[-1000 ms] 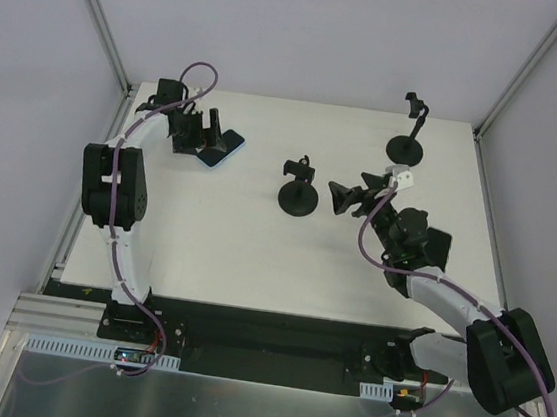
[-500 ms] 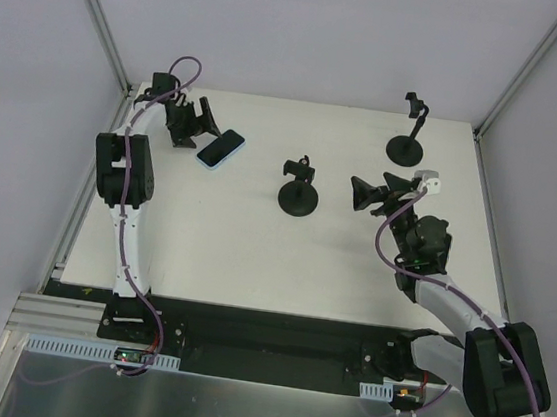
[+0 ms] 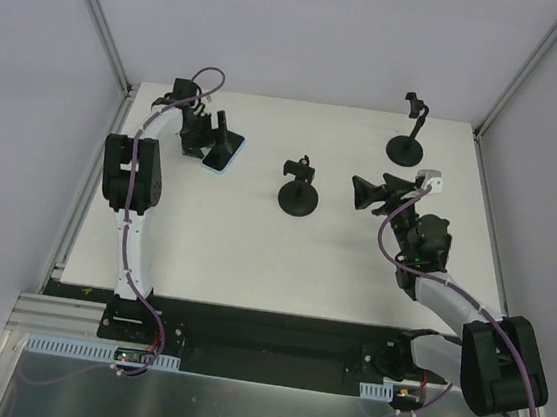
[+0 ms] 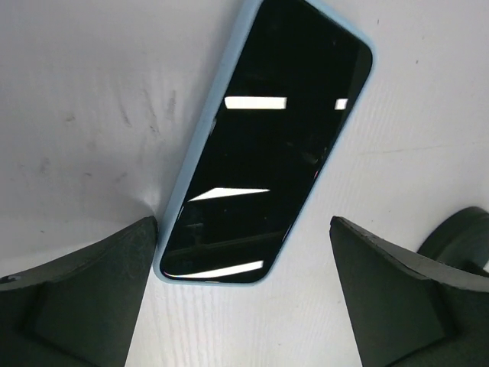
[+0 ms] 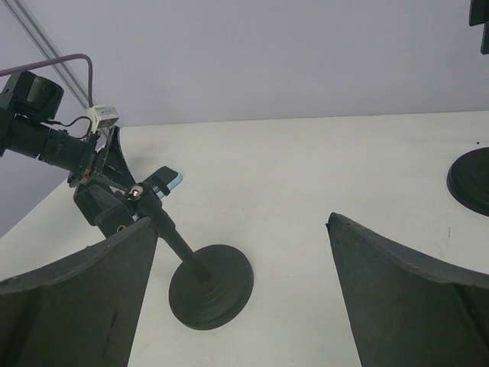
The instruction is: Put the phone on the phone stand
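Observation:
The phone (image 4: 267,145), a black screen in a light blue case, lies flat on the white table (image 3: 253,256) at the back left. My left gripper (image 4: 244,306) is open right above it, and the phone's near end lies between the fingers (image 4: 76,298). In the top view this gripper (image 3: 212,133) covers part of the phone (image 3: 226,157). A black phone stand (image 3: 299,189) on a round base stands at the table's middle. My right gripper (image 3: 364,194) hovers open to the right of it, facing the stand (image 5: 210,287), with nothing between its fingers.
A second, taller black stand (image 3: 411,135) stands at the back right; its base (image 5: 470,180) shows at the right edge of the right wrist view. Grey walls close the table in on three sides.
My left gripper swung off to the left of the phone, then came back over it and lower. The right gripper drew back to the right and has stayed there since.

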